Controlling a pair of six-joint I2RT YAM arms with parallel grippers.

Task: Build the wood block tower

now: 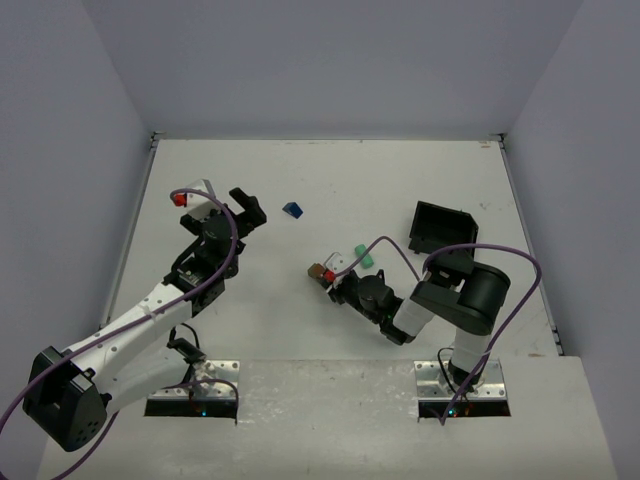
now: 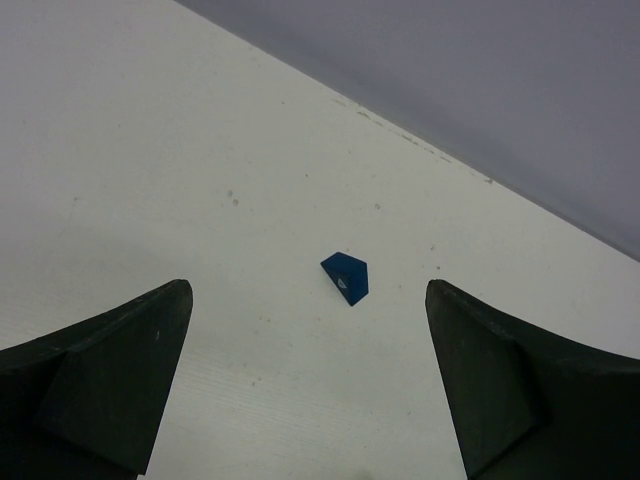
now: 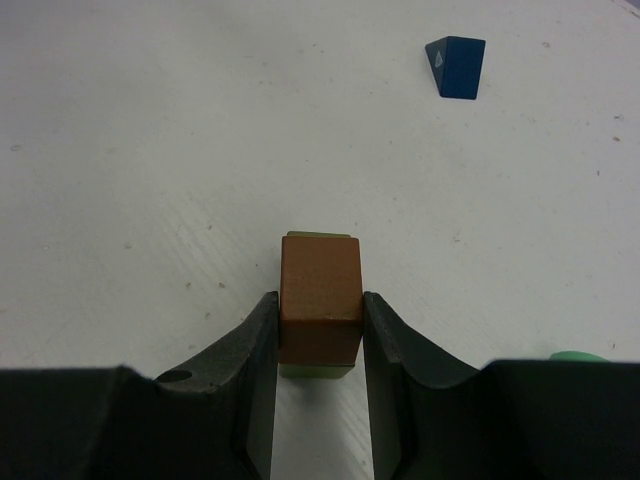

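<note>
My right gripper (image 3: 320, 308) is shut on a brown-orange block (image 3: 320, 290), with its fingers against both sides. The block rests on top of an olive block (image 3: 318, 371), whose edges show beneath it. In the top view this pair (image 1: 317, 271) sits mid-table at the right gripper's (image 1: 328, 275) tip. A mint-green cylinder (image 1: 364, 256) lies just right of it and shows at the wrist view's edge (image 3: 575, 355). A blue wedge block (image 1: 292, 210) lies apart, farther back (image 3: 457, 66). My left gripper (image 2: 308, 300) is open and empty, with the blue block (image 2: 347, 277) lying ahead between its fingers.
A black square tray (image 1: 440, 228) stands at the right, behind the right arm. The left arm (image 1: 205, 250) reaches up the left side. Grey walls close the table on three sides.
</note>
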